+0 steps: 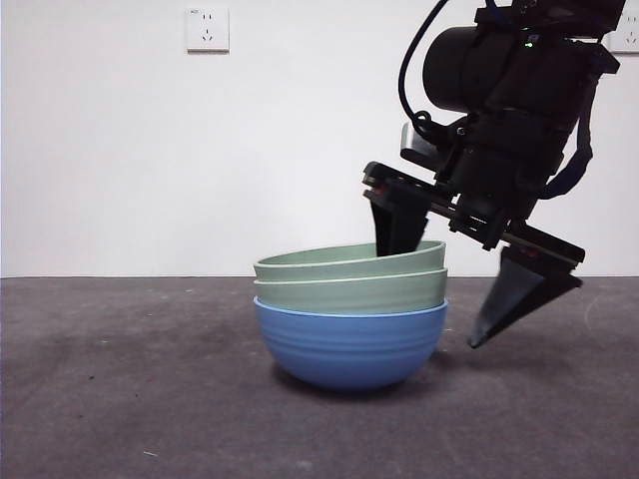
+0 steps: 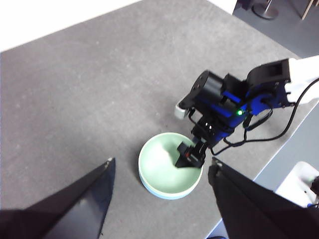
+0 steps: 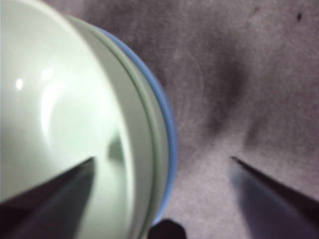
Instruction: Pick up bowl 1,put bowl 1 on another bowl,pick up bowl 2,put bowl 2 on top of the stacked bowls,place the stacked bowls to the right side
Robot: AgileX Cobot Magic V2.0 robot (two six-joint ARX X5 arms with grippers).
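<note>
The stacked bowls stand in the middle of the table. The blue bowl is at the bottom, with a pale green bowl nested in it. A second pale green bowl sits on top, slightly tilted. My right gripper is open and straddles the stack's right rim, one jaw inside the top bowl and the other outside past the blue rim. My left gripper hangs open high above the stack and holds nothing.
The grey table runs bare around the stack. Its edge lies close beside the bowls in the left wrist view. A white wall with a socket stands behind.
</note>
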